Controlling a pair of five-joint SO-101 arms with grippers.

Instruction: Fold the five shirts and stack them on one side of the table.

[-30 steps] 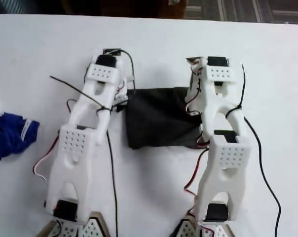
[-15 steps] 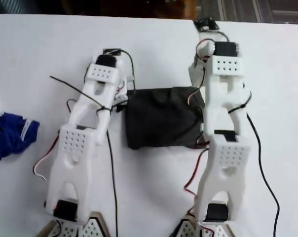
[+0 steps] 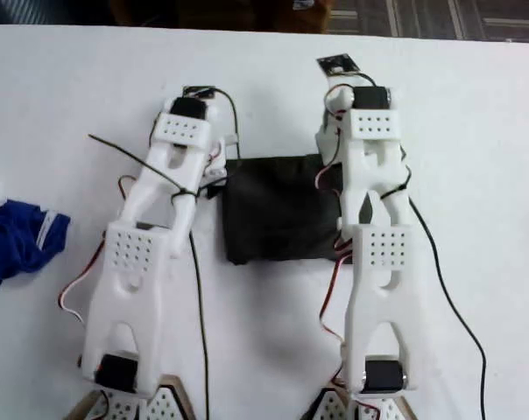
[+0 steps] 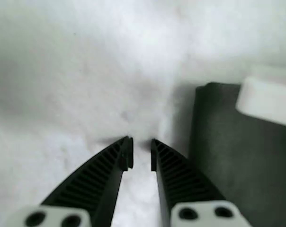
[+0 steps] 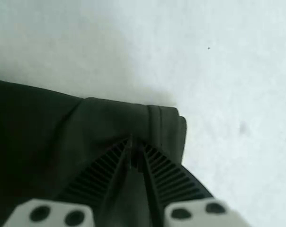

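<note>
The white bench (image 3: 72, 87) runs under both sets of fingers and out past them on every side. The left arm (image 3: 137, 254) and the right arm (image 3: 378, 262) stretch forward side by side, with the cloth between them.

The black shirt (image 3: 278, 214) lies folded into a flat rectangle on the bench. One of its far corners is just beside the left fingers (image 4: 141, 153), on the side towards the other arm and not touching them. The opposite far corner sits directly under the right fingers (image 5: 136, 151). There I see a hemmed edge (image 5: 162, 127) doubled over, just beyond the tips.

The blue shirt (image 3: 15, 241) is bunched and unfolded, well apart from both sets of fingers, out past the left arm at the bench's edge.

The left fingers are slightly parted over bare bench, with nothing between them. The right fingers are clenched tip to tip over the black cloth. They may be pinching a little fabric, but the dark cloth hides the contact and I cannot be sure.
</note>
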